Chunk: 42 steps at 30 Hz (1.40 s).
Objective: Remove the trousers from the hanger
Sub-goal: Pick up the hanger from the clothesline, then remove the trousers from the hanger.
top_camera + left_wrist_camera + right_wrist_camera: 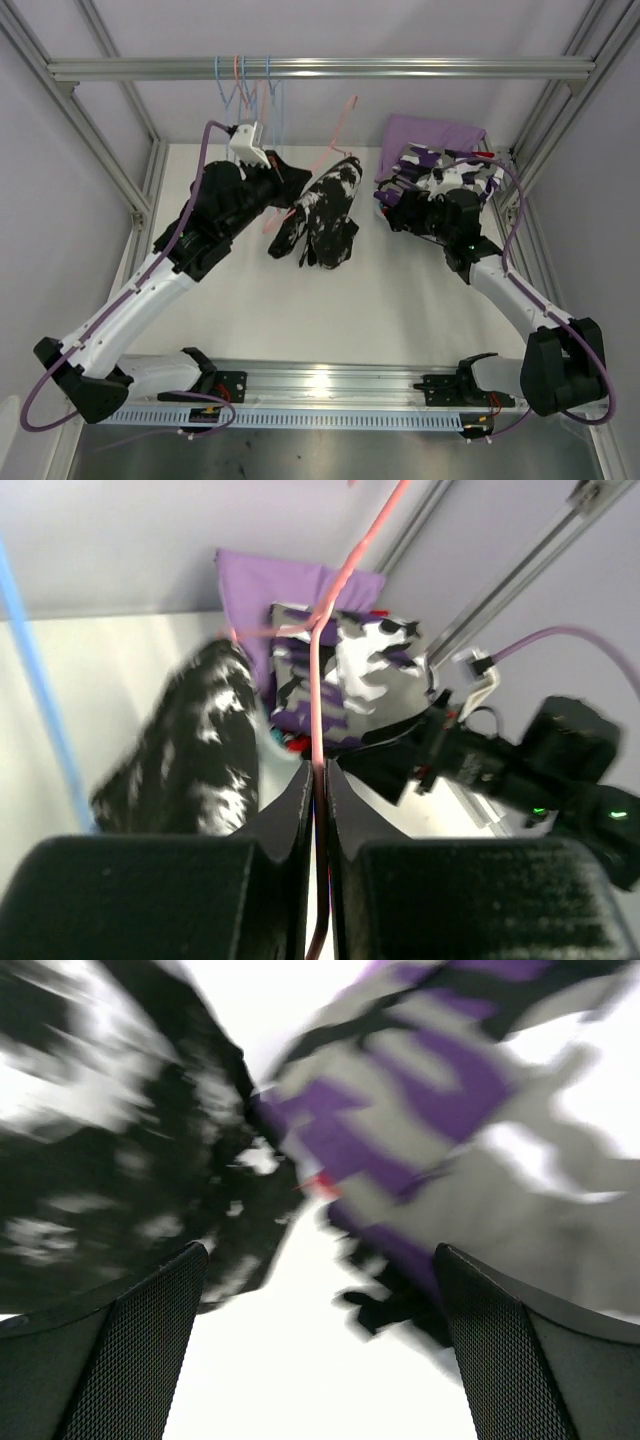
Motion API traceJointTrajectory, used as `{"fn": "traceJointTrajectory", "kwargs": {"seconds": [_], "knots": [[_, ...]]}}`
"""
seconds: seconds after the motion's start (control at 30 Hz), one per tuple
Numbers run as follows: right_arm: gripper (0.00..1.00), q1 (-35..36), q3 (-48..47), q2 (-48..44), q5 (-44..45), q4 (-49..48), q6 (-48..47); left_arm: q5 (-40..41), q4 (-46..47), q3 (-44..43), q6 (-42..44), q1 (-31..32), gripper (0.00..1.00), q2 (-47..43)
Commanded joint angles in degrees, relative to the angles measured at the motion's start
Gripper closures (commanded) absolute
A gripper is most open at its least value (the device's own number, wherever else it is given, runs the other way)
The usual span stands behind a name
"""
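Observation:
My left gripper (283, 180) (318, 780) is shut on the wire of a pink hanger (338, 128) (318, 670), held up off the table. The black trousers with white blotches (325, 215) (190, 750) hang bunched by that hanger, blurred in the right wrist view (100, 1160). My right gripper (392, 206) (320, 1250) is open and empty between them and a pile at the back right. The pile holds the purple-white-black print trousers (455, 178) (370, 670) (450, 1110) on the lilac ones (435, 135) (260, 585). A red bit (292, 742) shows under the pile; teal is barely visible.
Several empty blue and pink hangers (245, 85) hang from the aluminium rail (400, 68) at the back left; one blue hanger (40, 680) passes close to my left gripper. Frame posts stand at both sides. The right arm (520, 760) is near the pile.

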<state>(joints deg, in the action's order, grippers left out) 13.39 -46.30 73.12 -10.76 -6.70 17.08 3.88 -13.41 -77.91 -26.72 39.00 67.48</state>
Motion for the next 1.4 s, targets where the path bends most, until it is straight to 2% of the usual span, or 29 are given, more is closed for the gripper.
{"fn": "traceJointTrajectory", "kwargs": {"seconds": [0.0,0.1,0.33,0.47,0.53,0.67,0.9,1.17,1.37], "knots": [[0.01,5.1,-2.5,-3.4,1.3,6.4,-2.2,4.9,6.9,4.7,3.7,1.6,0.99,-4.6],[0.01,10.4,-3.3,-4.3,3.7,8.5,-4.1,7.0,6.8,10.2,4.8,2.7,1.0,-6.6],[0.01,19.5,-2.6,-6.9,20.2,9.6,-5.5,9.6,8.7,19.1,4.8,3.4,1.0,-12.3],[0.01,25.8,-2.9,-8.5,16.8,9.6,-7.1,9.2,8.3,20.1,4.1,3.5,1.0,-14.0],[0.01,29.4,-3.1,-8.4,19.4,8.9,-8.3,8.7,8.6,21.2,3.6,3.5,1.0,-15.0],[0.0,38.4,-3.2,-5.8,27.2,4.9,-9.9,8.9,8.6,22.4,3.2,3.5,1.0,-16.2],[0.0,48.2,-5.5,3.5,33.3,-1.2,-13.9,9.4,8.7,23.2,3.0,3.5,1.0,-17.4],[0.01,50.7,-10.3,11.9,33.8,-5.4,-14.4,10.0,8.8,23.4,3.3,3.5,1.0,-18.5],[0.01,50.6,-11.5,15.6,41.8,-9.1,-15.8,9.7,8.8,23.4,3.2,3.5,1.0,-18.8]]}}
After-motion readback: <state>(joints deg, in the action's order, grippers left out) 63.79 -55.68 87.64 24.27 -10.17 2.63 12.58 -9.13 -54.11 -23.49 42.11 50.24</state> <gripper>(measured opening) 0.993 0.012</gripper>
